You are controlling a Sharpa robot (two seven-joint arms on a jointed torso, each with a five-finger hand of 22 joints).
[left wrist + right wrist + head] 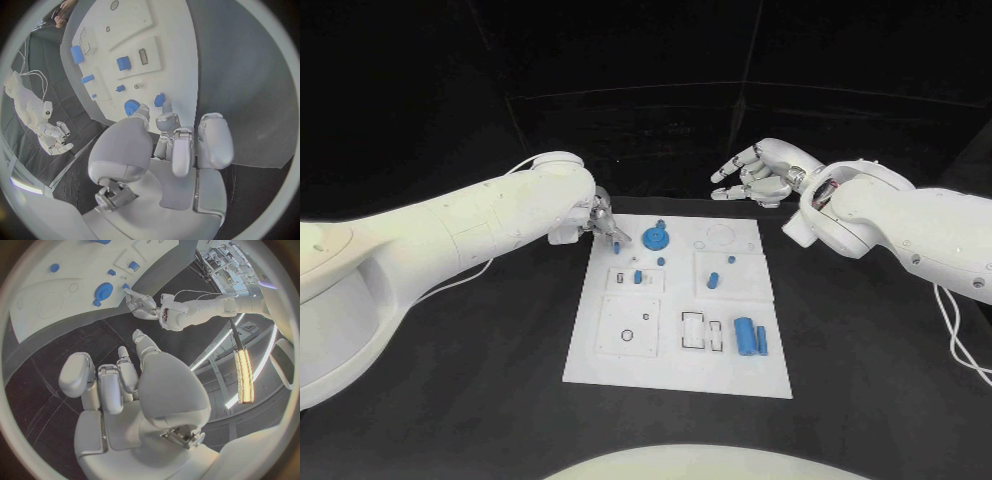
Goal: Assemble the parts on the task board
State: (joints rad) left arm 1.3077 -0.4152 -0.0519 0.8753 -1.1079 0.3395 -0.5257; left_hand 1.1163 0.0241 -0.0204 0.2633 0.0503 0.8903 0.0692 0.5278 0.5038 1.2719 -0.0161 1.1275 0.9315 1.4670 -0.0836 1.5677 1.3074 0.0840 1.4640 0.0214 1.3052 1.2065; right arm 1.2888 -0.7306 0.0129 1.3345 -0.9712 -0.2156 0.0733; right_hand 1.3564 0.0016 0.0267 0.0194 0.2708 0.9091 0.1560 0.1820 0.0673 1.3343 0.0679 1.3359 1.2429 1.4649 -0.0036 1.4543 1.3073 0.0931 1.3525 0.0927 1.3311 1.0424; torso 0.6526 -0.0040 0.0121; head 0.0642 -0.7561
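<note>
The white task board (625, 360) lies in the middle of the table. My left hand (599, 222) hovers at its far left corner, its fingertips (167, 120) drawn together right at a small blue part (619, 247) (160, 99); whether they pinch it is hidden. A round blue part (659, 238) (130, 107) (103, 291) sits just beside it. Two blue cylinders (753, 338) lie side by side at the board's near right, and a blue peg (713, 279) stands mid-board. My right hand (759, 172) is raised beyond the board's far right corner, fingers apart, holding nothing.
Small blue pieces (638, 277) dot the board's left middle. A slotted recess (694, 330) and a square plate with a hole (629, 327) take up the near part. Black table surrounds the board. White cables (961, 330) hang from my right arm.
</note>
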